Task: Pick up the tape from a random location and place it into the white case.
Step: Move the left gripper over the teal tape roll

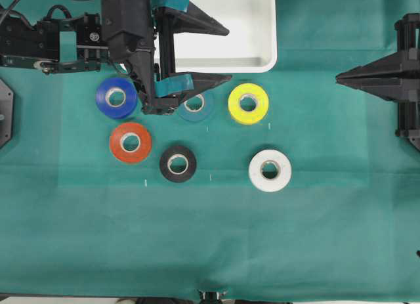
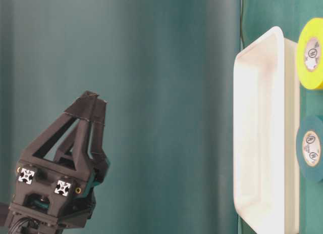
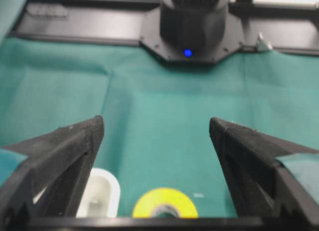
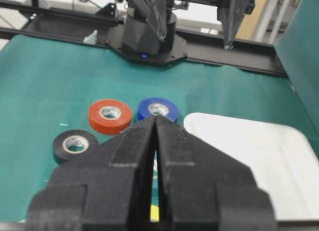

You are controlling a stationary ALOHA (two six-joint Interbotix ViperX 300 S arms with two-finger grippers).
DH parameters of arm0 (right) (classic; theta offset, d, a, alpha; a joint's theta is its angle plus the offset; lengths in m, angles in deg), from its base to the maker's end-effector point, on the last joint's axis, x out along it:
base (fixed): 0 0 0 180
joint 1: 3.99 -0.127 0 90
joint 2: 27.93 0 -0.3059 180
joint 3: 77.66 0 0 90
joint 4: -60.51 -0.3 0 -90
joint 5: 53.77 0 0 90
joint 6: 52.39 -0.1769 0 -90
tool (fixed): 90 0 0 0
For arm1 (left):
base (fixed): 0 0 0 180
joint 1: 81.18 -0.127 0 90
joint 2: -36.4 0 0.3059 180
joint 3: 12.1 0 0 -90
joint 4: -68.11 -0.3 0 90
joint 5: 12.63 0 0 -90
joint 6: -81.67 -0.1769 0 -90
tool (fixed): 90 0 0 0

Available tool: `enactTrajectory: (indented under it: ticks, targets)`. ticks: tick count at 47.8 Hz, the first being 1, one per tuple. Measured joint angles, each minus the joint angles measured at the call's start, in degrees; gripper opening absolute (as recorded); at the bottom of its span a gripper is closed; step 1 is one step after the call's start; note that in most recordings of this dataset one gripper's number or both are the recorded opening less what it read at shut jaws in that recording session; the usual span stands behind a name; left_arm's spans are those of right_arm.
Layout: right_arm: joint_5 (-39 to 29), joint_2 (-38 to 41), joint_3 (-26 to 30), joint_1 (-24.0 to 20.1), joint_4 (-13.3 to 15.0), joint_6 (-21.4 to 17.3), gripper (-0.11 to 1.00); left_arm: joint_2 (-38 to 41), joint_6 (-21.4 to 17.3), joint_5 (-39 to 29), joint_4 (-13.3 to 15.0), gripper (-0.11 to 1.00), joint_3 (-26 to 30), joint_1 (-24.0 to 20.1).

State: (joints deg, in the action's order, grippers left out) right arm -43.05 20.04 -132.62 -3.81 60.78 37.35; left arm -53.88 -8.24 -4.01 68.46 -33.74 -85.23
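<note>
The tape [image 1: 196,107], a teal roll with a pale core, lies flat on the cloth just below the white case [image 1: 270,35]. It also shows beside the white case [image 2: 262,133] in the table-level view as the tape [image 2: 311,148]. My left gripper [image 1: 227,53] is open with nothing between its fingers. One finger lies over the case's floor, and the other crosses the tape's upper left edge in the overhead view. The left wrist view shows the left gripper [image 3: 157,123] wide apart and no teal tape. My right gripper [image 1: 338,76] is shut at the far right, well away from the tape; the wrist view shows the right gripper [image 4: 155,119] closed.
Other rolls lie around the tape: blue [image 1: 116,97], orange-red [image 1: 130,142], black [image 1: 177,163], yellow [image 1: 248,103] and white [image 1: 270,170]. The yellow roll [image 3: 164,208] sits low between the left fingers. The cloth's front edge runs along the bottom.
</note>
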Motion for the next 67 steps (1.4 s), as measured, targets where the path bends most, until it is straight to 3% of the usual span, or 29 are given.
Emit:
enactTrajectory:
  ticks: [8,25,36,51,67]
  targets:
    - [0.0,-0.1,0.0,0.0,0.0,0.0,0.0,1.0,1.8,-8.4,0.1,0.99,2.5,0.3]
    - [-1.0,-0.1,0.0,-0.1,0.0,-0.1,0.0,3.5,9.3,-33.9,0.2,0.99,12.0,0.5]
    - [-1.5,-0.1,0.0,0.0,0.0,-0.1,0.0,5.8,10.2,-48.3,0.2,0.99,18.4,0.8]
    - [-1.6,0.0,0.0,0.0,0.0,-0.2,0.0,7.9,10.4,-59.6,0.2,0.99,23.5,0.8]
    - [-1.6,0.0,0.0,0.0,0.0,-0.2,0.0,8.1,10.4,-60.8,0.2,0.99,23.9,0.9]
